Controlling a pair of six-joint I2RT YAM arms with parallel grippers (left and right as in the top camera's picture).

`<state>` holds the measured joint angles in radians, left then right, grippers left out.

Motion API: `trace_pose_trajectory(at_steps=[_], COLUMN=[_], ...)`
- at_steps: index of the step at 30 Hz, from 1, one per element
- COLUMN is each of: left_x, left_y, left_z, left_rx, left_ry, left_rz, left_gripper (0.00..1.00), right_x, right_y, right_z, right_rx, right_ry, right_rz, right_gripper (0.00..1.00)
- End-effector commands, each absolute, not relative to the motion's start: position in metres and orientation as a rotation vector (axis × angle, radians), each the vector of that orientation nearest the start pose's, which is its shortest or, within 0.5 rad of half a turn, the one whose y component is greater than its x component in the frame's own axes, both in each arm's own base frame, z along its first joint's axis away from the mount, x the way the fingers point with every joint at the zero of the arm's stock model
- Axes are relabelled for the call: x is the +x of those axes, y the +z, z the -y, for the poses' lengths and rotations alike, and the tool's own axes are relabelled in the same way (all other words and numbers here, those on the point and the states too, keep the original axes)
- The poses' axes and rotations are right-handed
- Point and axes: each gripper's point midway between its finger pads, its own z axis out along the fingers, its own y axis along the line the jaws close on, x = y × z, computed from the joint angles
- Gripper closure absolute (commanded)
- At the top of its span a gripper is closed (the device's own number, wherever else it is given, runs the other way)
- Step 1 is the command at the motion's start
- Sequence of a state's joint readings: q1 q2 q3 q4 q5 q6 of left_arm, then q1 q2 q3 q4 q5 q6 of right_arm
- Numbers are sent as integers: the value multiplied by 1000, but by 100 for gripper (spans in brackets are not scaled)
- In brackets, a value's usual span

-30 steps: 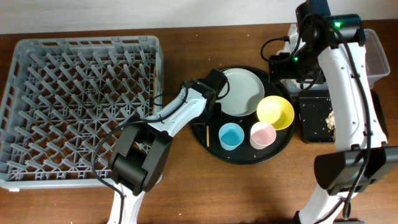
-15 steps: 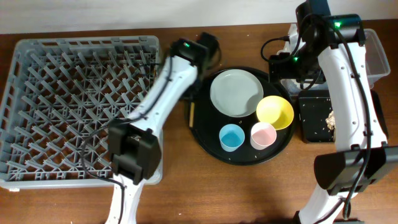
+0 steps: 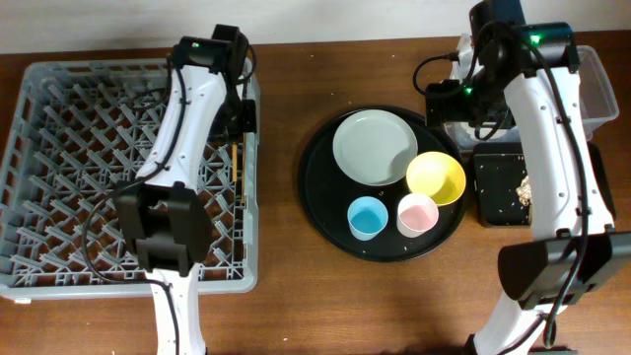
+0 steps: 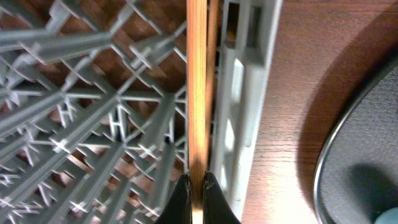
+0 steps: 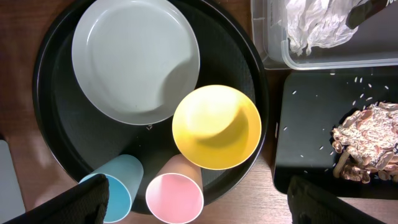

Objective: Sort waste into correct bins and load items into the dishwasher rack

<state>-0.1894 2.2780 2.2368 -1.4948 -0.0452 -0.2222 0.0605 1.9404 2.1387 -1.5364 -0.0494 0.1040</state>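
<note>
Left gripper [image 4: 196, 198]: pinching shut on a thin wooden chopstick [image 4: 198, 93], holding it lengthwise alongside the right wall of the grey dishwasher rack [image 4: 249, 112], with brown counter [image 4: 298, 93] showing just beyond that wall. Right gripper [image 5: 198, 185]: hanging with fingers spread wide, holding nothing, hovering over the round black tray [image 5: 56, 143]. Sitting on that tray, nearest first: pink cup [image 5: 175, 199], blue cup [image 5: 121, 180], yellow bowl [image 5: 216, 127], grey-green plate [image 5: 135, 59]. Lying farther off: brown-gold wrapper [image 5: 367, 146] in the black rectangular tray [image 5: 305, 124], white tissue [image 5: 314, 28] in the clear tub [image 5: 273, 56].
</note>
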Motion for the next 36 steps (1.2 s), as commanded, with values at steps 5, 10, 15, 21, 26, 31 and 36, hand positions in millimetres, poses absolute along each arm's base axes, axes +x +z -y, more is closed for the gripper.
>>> trace_pose_trajectory(at_steps=[5, 10, 15, 21, 26, 31, 36], left_x=[449, 455, 460, 469, 463, 455, 441], left_y=[106, 108, 132, 168, 161, 133, 91], left_z=[65, 68, 89, 162, 254, 328, 343], left_rx=[119, 118, 195, 439, 635, 786, 854], left_ry=[79, 54, -78, -196, -253, -303, -182], left_rz=[-3086, -3063, -3013, -2841, -2718, -2629, -2684], left_gripper=[31, 28, 35, 34, 34, 34, 38], right_x=[401, 402, 413, 417, 409, 407, 405], right_y=[232, 233, 236, 245, 246, 244, 244], right_z=[-31, -31, -24, 41, 94, 98, 97], right_rx=[58, 57, 97, 380, 571, 551, 549], right_ry=[89, 90, 95, 203, 247, 240, 241], right_rz=[-2893, -2889, -2841, -2774, -2724, -2733, -2741], right_gripper=[7, 7, 7, 7, 7, 7, 7])
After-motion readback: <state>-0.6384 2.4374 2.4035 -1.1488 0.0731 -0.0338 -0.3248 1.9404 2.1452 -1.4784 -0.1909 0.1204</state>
